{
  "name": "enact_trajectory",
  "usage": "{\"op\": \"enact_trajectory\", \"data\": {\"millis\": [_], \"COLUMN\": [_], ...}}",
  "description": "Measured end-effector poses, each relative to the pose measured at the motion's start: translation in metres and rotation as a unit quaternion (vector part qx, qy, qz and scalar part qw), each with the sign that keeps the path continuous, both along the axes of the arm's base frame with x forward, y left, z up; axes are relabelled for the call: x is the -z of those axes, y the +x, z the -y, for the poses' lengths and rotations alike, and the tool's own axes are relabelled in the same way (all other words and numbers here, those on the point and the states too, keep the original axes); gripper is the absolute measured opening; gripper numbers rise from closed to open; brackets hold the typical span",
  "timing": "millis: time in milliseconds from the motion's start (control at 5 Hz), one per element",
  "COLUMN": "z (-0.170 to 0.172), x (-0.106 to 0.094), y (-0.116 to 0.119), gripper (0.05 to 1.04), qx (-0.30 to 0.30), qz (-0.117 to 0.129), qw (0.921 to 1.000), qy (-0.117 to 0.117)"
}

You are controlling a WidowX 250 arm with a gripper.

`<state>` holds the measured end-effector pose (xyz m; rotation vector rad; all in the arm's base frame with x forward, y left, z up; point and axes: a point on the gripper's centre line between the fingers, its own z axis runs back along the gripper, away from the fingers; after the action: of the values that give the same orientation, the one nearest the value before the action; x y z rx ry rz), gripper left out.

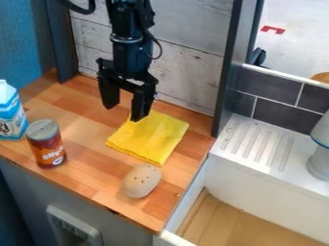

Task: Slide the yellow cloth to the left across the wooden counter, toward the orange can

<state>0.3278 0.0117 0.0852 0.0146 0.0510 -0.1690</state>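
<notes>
The gripper (pixel 124 113) is being held empty — fingers parted — near the yellow cloth (pixel 151 137), which is being supported flat by the counter (pixel 83 110) below it, the potato (pixel 141 181) being borne beyond.

Black arm (pixel 131 24), angular tool (pixel 124 112), cable (pixel 160 49) (looping)

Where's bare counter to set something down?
Bare: between the can and the cloth and potato; behind the can and carton, up to the wall. Crowded: where carton and can stand close, and around the cloth's rear corner, by the gripper.
</notes>
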Motion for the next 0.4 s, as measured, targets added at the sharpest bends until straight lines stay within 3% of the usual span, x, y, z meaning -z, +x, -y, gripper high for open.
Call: {"op": "enact_trajectory", "data": {"millis": [200, 400], "z": [0.000, 0.007], "x": [0.010, 0.011], "y": [-0.002, 0.014], "gripper": [1.001, 1.001], "qx": [-0.001, 0.000], "qz": [-0.013, 0.037], "qw": [0.9999, 0.9990], "qy": [-0.001, -0.025]}}
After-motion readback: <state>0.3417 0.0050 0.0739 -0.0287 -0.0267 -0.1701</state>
